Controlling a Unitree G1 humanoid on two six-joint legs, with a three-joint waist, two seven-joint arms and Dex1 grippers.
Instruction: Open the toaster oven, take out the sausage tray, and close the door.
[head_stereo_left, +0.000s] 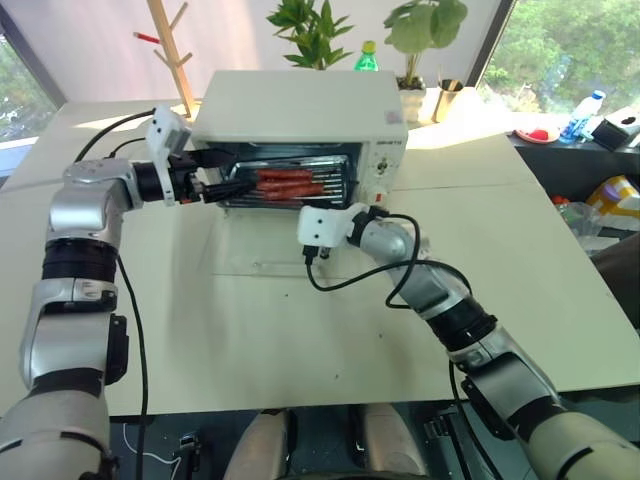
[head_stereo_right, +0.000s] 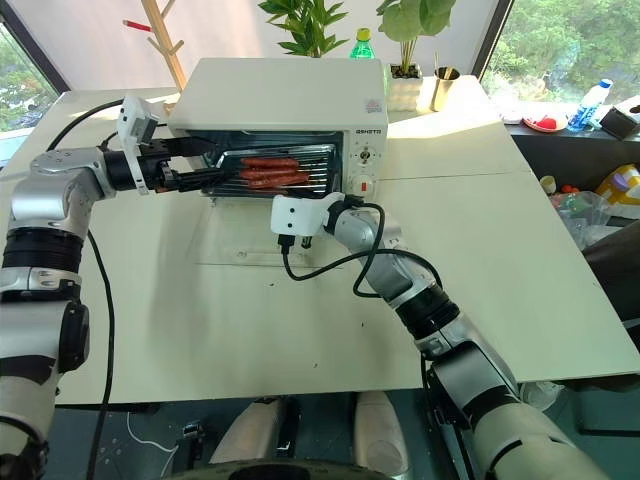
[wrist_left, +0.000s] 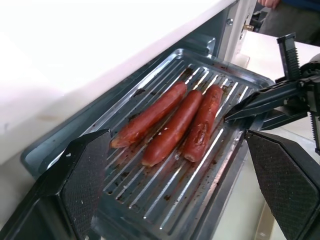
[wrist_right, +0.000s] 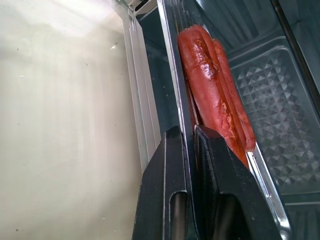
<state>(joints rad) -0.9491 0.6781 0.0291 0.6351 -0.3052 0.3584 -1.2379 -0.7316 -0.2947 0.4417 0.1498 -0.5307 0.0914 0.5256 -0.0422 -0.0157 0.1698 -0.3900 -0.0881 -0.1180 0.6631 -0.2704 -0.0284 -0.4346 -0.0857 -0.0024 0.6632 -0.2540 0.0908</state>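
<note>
Tray sits in the open oven, long axis across the mouth. Right fingers pinch its near rim; left fingers, spread wide, flank its left end, sausages beyond.

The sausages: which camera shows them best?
The left wrist view: three sausages lie side by side on the sausage tray, seen from above. The right wrist view shows them edge-on beside the shut right tool. The eye views show small red streaks inside the toaster oven.
</note>
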